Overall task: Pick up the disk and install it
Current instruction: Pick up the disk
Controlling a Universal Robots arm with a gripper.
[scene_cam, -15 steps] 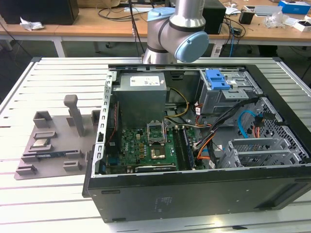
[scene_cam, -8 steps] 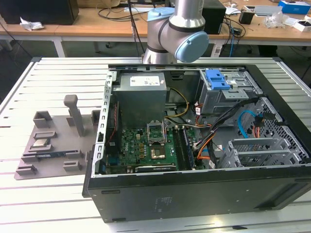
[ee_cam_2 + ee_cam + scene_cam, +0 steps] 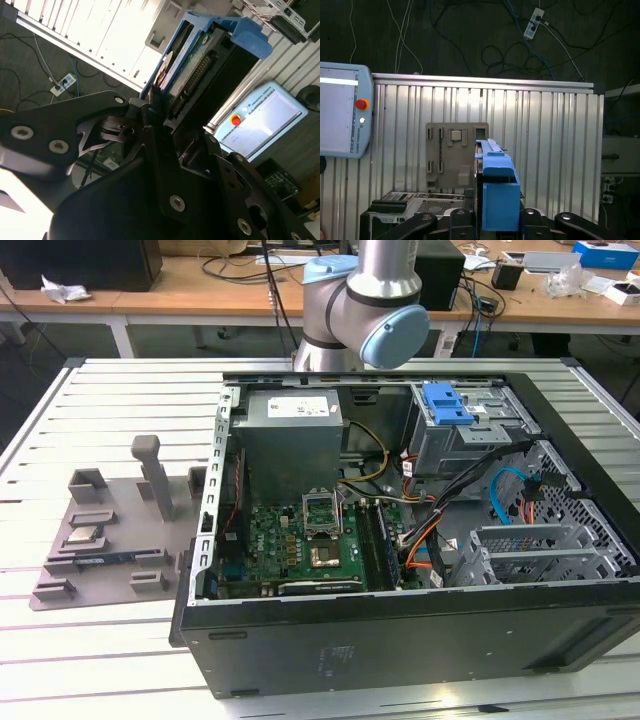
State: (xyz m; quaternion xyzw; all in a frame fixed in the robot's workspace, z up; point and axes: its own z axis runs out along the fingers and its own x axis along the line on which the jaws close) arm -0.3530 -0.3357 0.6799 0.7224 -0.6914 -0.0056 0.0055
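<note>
Between the gripper's (image 3: 167, 117) black metal fingers, jaws clamped on it, the disk (image 3: 194, 75) sits edge-on: a flat slab in a blue plastic carrier frame (image 3: 250, 37). Beyond it in the first wrist view lie the ribbed aluminium table (image 3: 545, 150) and a grey fixture plate (image 3: 450, 155).

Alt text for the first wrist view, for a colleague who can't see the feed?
The gripper holds the disk on edge, blue carrier frame toward the camera. Beyond it: a control pendant and a ribbed metal table bearing a grey fixture plate and a computer case.
</note>
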